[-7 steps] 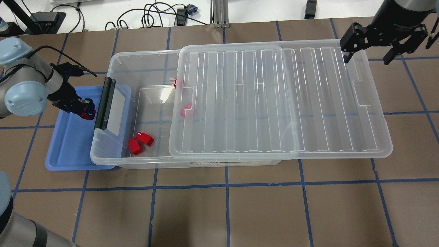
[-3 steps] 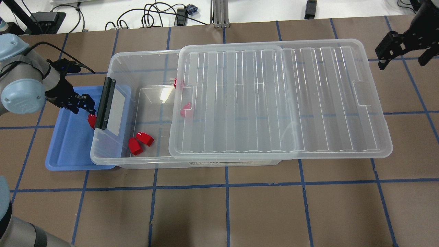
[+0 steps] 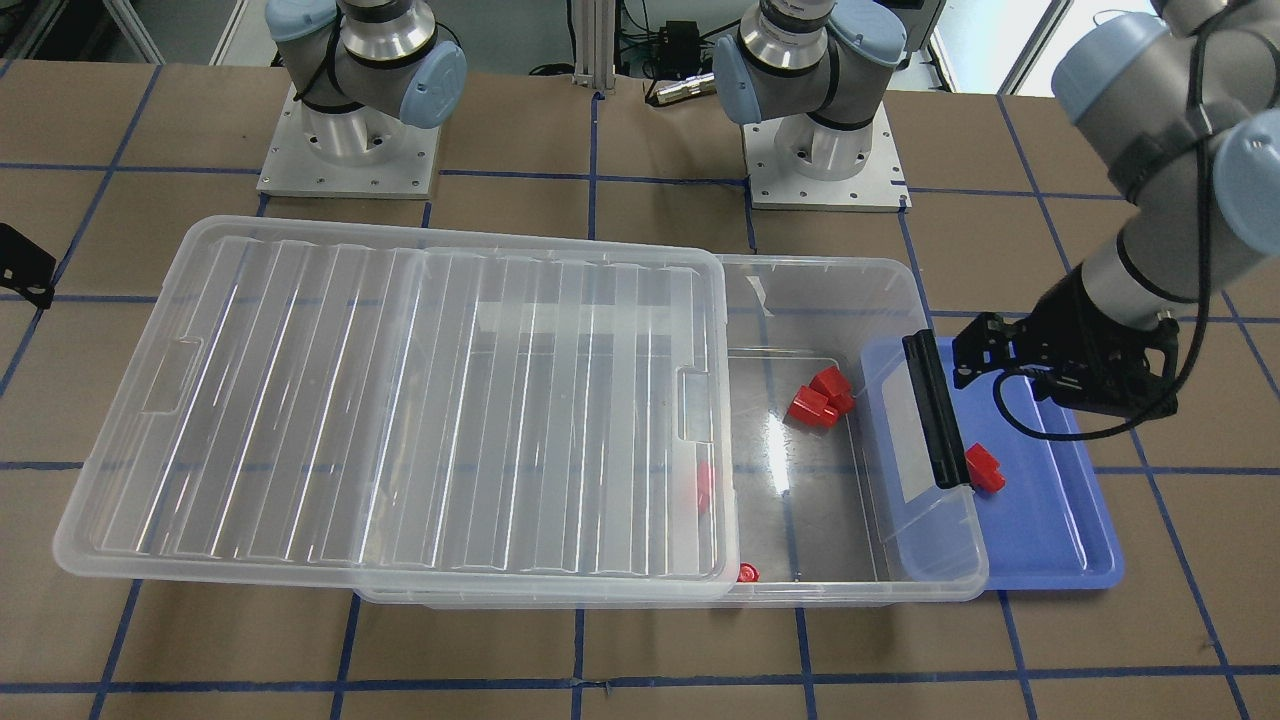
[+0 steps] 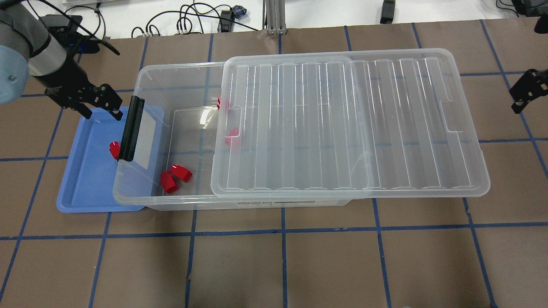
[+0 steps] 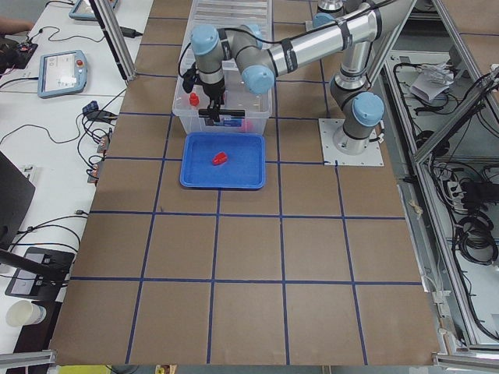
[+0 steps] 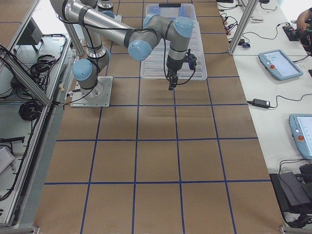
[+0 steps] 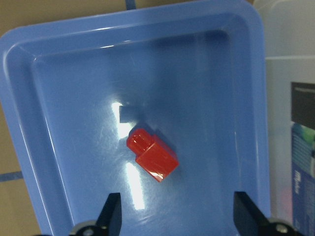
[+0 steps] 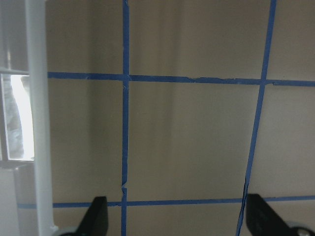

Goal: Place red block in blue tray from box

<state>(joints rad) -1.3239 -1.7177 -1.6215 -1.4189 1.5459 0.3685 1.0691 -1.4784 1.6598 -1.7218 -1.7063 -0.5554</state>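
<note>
A red block [image 4: 114,149] lies loose in the blue tray [image 4: 85,188], next to the box's black latch bar; it also shows in the left wrist view [image 7: 152,155]. My left gripper [image 4: 102,112] is open and empty, raised above the tray's far end and clear of the block. The clear box [image 4: 145,81] stands right beside the tray, its ribbed lid [image 4: 342,124] slid to the right. Several red blocks [image 4: 175,177] lie inside the box. My right gripper [image 8: 177,219] is open and empty over bare table, right of the lid.
The box's black latch bar [image 4: 130,128] overhangs the tray's right side. Cables and an aluminium post [image 4: 274,17] lie beyond the table's far edge. Brown table with blue tape lines [image 4: 282,265] stretches in front of the box.
My left gripper let go of the red block, which now lies in the tray, and moved up and back. My right gripper moved right, away from the lid's corner.
</note>
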